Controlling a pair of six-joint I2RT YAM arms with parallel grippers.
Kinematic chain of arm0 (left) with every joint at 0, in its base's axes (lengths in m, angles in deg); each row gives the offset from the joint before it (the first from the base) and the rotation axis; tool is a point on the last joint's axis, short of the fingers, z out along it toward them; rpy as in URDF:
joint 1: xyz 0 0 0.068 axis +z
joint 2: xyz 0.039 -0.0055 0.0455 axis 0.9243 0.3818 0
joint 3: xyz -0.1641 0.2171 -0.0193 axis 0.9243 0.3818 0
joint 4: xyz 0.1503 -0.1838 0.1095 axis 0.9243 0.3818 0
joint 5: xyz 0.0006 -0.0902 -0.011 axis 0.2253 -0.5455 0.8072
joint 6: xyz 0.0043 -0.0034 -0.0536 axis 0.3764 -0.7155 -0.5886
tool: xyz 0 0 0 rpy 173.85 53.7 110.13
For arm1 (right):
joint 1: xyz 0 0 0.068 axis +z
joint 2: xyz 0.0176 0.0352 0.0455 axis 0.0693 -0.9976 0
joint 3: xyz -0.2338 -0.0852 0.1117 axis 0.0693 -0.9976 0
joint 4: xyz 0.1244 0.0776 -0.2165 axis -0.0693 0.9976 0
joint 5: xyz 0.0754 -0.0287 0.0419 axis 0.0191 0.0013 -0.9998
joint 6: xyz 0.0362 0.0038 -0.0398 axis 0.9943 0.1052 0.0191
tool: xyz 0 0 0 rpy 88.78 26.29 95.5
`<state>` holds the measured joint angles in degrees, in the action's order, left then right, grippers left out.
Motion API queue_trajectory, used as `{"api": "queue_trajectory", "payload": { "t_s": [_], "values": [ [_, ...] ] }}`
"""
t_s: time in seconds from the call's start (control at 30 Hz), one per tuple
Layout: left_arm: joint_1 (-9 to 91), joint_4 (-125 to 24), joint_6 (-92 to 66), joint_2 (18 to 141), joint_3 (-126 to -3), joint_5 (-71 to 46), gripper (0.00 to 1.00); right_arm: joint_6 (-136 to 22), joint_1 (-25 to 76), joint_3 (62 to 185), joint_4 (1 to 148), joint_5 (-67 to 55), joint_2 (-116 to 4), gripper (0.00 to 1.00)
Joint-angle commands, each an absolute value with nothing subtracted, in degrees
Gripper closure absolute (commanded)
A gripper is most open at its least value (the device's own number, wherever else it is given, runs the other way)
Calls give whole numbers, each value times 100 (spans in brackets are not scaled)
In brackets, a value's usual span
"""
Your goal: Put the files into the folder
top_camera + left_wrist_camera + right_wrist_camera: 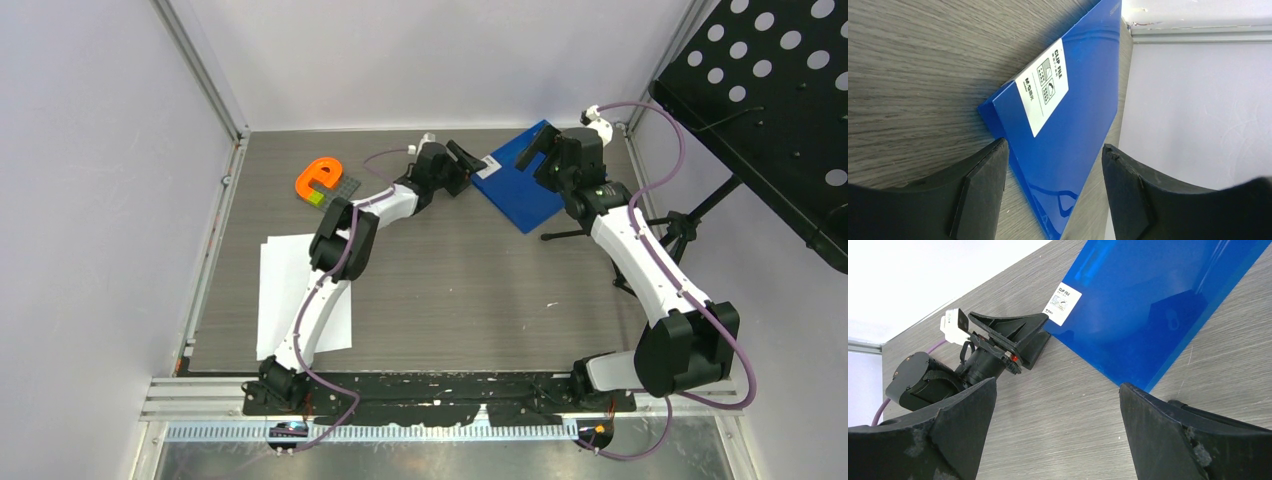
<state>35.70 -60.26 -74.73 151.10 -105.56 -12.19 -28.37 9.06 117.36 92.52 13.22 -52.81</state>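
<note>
The blue folder [515,182] lies closed on the table at the back right, its white label [487,166] at its left corner. It also shows in the left wrist view [1073,125] and the right wrist view [1143,300]. My left gripper [468,157] is open, its jaws on either side of the folder's labelled corner [1053,150]. My right gripper [536,150] is open and empty, above the folder's back part; its fingers [1168,435] frame bare table. The white files [292,290] lie flat at the front left, partly under the left arm.
An orange C-shaped part [320,178] on a small grey and green plate sits at the back left. A black perforated stand [770,90] is beyond the table's right edge, and tripod legs reach in over the table's right part. Metal frame rails run along the table sides.
</note>
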Motion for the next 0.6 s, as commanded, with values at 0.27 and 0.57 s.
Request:
{"api": "queue_trajectory", "payload": {
  "t_s": [0.27, 0.57],
  "values": [
    [3531, -6174, -7667, 15317, -11037, -1133, 35, -2970, 877, 11802, 9166, 1264, -5145, 3],
    [3406, -6093, -7996, 15464, -11182, -973, 38, -2956, 862, 11801, 9173, 1222, -5149, 3]
  ]
}}
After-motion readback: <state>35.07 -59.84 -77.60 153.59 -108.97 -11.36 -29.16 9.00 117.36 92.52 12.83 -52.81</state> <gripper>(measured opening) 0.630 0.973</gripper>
